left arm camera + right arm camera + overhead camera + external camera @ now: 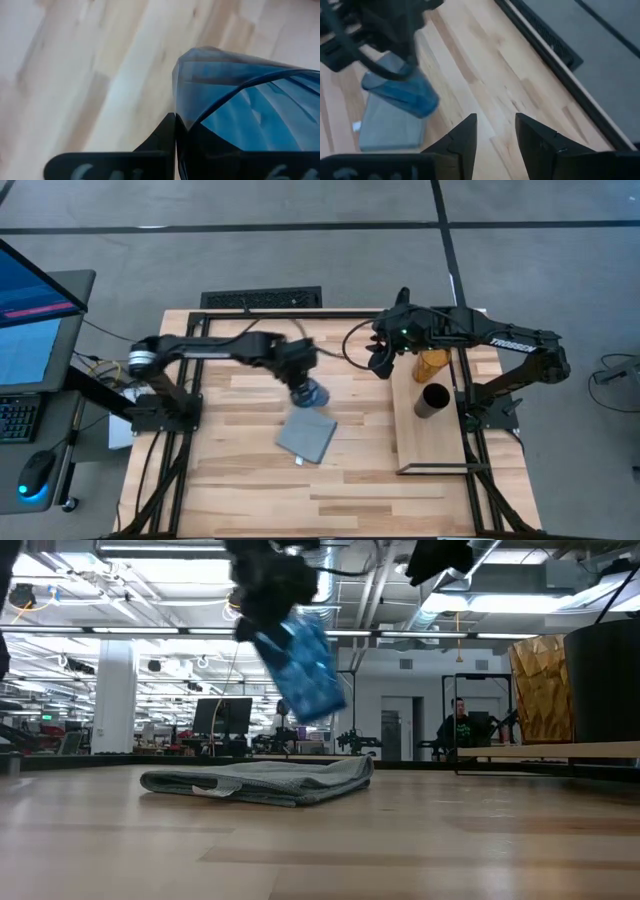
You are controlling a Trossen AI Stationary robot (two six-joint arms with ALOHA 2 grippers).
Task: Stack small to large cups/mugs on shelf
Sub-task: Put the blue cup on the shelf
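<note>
One camera looks straight down on the whole surface [250, 480], another level along it, two ride the wrists close in; all share the blue cup [305, 665].

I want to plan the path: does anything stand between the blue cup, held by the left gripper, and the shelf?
The right gripper hangs open between the lifted blue cup and the shelf. Otherwise only bare table.

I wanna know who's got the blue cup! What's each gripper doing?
Left gripper: shut on the blue cup, lifted above the cloth.
Right gripper: open, holding nothing.
</note>
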